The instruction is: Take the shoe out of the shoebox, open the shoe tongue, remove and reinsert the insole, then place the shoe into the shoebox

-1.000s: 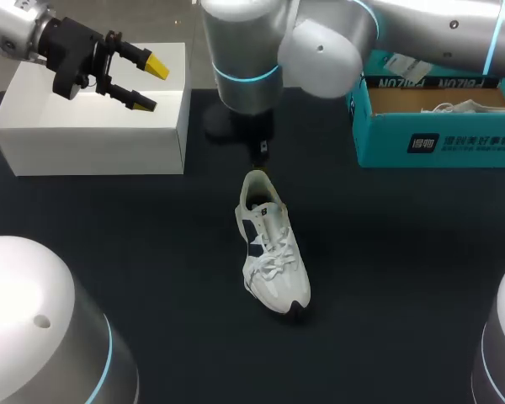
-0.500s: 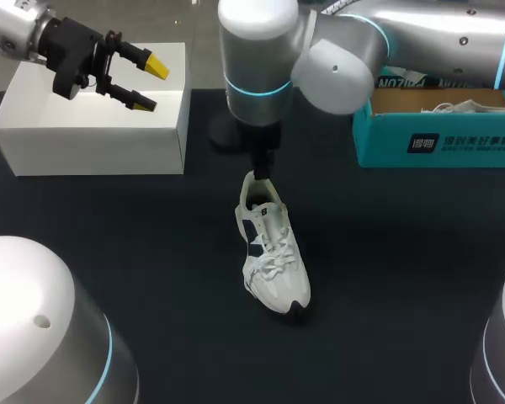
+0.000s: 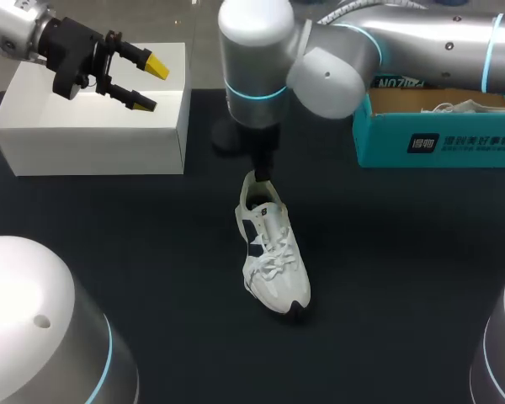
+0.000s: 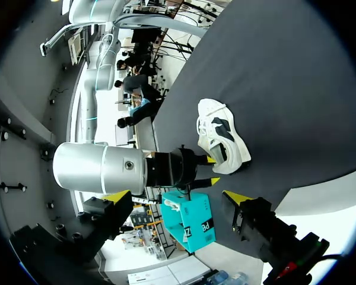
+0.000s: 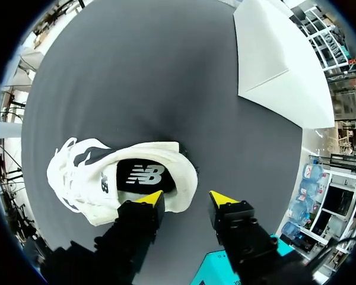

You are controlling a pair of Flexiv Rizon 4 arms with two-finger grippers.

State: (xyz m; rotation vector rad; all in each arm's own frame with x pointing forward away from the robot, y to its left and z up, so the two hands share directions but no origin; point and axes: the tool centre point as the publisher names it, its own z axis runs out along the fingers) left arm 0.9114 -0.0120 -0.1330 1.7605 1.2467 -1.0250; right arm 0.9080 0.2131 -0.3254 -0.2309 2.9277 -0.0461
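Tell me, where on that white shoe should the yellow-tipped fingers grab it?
Probably the heel collar, coming from above. The shoe stands upright on its sole with its opening facing up, so the thin heel wall offers two sides: one finger inside the opening, one behind the heel. The right gripper hangs open over just that spot.

Shoe [image 3: 269,252] sits mid-worktop [image 3: 135,252], heel at 12, toe around 5. From it, shoebox [image 3: 438,143] is at 2 and the box [image 3: 84,143] at 10, left claw [image 3: 147,84] over that box. Right claw [image 5: 187,199] straddles the heel rim.
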